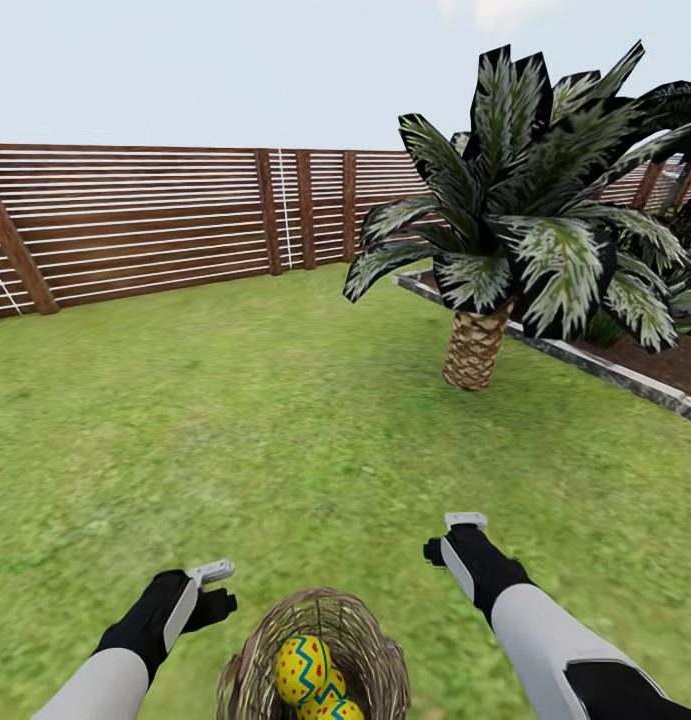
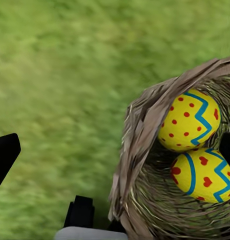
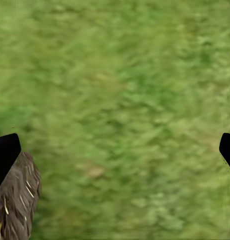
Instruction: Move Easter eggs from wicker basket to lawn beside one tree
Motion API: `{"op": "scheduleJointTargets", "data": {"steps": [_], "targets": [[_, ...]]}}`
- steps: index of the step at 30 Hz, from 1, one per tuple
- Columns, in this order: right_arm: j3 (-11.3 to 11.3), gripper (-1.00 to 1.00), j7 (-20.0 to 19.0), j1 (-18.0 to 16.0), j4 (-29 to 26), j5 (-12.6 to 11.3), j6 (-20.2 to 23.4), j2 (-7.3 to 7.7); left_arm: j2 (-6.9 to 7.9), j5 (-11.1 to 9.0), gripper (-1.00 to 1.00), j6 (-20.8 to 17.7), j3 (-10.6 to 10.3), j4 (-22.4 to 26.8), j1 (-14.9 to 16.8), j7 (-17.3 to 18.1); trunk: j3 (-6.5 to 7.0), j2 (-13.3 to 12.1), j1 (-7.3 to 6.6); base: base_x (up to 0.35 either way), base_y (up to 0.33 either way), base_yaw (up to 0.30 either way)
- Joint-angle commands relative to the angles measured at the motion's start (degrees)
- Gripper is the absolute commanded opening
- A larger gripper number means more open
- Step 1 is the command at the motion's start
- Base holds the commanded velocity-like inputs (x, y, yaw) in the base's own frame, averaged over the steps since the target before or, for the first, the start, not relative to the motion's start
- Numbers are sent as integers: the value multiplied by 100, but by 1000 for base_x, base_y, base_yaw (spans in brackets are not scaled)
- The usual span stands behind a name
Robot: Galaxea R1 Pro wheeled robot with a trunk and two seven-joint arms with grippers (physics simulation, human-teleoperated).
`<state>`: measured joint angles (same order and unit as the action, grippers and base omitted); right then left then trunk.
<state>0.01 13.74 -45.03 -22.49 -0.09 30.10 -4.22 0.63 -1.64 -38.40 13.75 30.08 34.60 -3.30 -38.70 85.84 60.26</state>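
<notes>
Wicker basket (image 1: 315, 660) stands on lawn (image 1: 235, 420), Easter eggs (image 1: 303, 668) inside. Left end effector (image 1: 207, 592) and right end effector (image 1: 453, 538) flank it, both open, empty.

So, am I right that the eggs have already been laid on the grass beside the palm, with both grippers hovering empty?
Not quite: the eggs are in the basket, as the head view shows. Both the left gripper and right gripper do hover empty over the grass.
</notes>
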Motion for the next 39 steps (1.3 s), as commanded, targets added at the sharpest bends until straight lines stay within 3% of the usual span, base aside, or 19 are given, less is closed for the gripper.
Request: {"op": "scheduleJointTargets", "data": {"steps": [1,5,10,28,39], "targets": [[-2,100,14,-3,-129,-5,35,-1,0,-20,100,-28,13,4,3,-21,-24,44,22,0,0,0],[-15,100,7,-5,-672,-15,47,8,-6,-22,100,-31,13,-1,3,-21,-96,205,110,0,0,0],[-18,100,0,-5,-946,-17,41,-7,-5,-29,100,-29,13,-14,3,-22,-185,405,220,0,0,0],[17,100,-18,-67,-942,-17,40,13,-49,-64,100,-18,14,67,-76,14,-185,404,219,-233,0,0],[17,100,-28,-67,-926,-22,40,9,-147,-54,100,-28,-11,152,-19,-31,-185,404,219,-25,0,0]]}}
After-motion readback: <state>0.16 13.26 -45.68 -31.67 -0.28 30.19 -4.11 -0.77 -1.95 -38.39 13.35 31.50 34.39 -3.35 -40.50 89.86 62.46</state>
